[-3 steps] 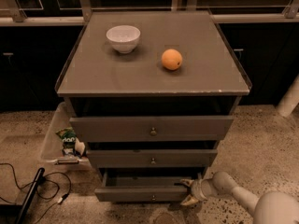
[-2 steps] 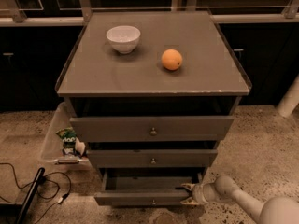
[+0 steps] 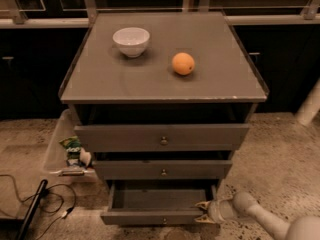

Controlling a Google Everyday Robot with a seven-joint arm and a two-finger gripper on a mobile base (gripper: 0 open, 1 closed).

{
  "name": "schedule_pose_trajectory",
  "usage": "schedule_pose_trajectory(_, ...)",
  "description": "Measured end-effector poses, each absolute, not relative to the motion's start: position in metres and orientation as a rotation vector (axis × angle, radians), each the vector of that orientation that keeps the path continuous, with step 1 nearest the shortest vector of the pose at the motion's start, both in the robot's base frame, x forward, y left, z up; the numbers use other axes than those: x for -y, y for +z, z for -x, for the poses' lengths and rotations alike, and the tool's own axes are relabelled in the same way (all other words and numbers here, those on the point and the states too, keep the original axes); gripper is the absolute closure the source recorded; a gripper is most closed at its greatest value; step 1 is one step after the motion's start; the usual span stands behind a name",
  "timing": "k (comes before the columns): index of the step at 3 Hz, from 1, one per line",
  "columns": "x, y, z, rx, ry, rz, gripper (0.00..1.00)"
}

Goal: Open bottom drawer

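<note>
The bottom drawer, the slimmest of the three grey fronts, sits lowest in the chest and is pulled well out. Its dark inside lies open to view and looks bare. A small round knob shows at the middle of its front panel.

The hand is at the right end of that front panel, right against the drawer's front right corner. How far it is open, and whether it has a hold of the panel, I cannot tell. Its pale arm runs off low across the floor toward the lower right corner of the view.

Just above, the middle drawer is pushed in further than the bottom one, and its own brass knob is at its centre. Above that is the top drawer, the widest and tallest front, with a dark gap between it and the worktop.

On the grey worktop a white bowl stands upright toward the back left. An orange lies to its right, apart from it and nearer the middle.

To the left of the chest, a clear plastic bin rests on the speckled floor with a few small packets inside. In front of the bin a thin cable trails beside a black bar.
</note>
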State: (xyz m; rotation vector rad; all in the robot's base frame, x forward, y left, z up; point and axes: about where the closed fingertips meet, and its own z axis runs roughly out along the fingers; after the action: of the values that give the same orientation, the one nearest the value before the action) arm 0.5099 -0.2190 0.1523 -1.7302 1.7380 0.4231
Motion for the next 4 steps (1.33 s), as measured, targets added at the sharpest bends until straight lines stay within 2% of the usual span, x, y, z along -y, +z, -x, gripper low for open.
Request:
schedule_pose_trajectory(1,0.219,0.155,-0.507,-1.738,0.423,1.730,0.00)
schedule_pose_trajectory(3,0.215,0.152,-0.498,-1.718,0.438,1.754,0.00)
schedule_pose_trajectory(4,0.220,0.145,-0.470,-1.689,0.443,1.809,0.19)
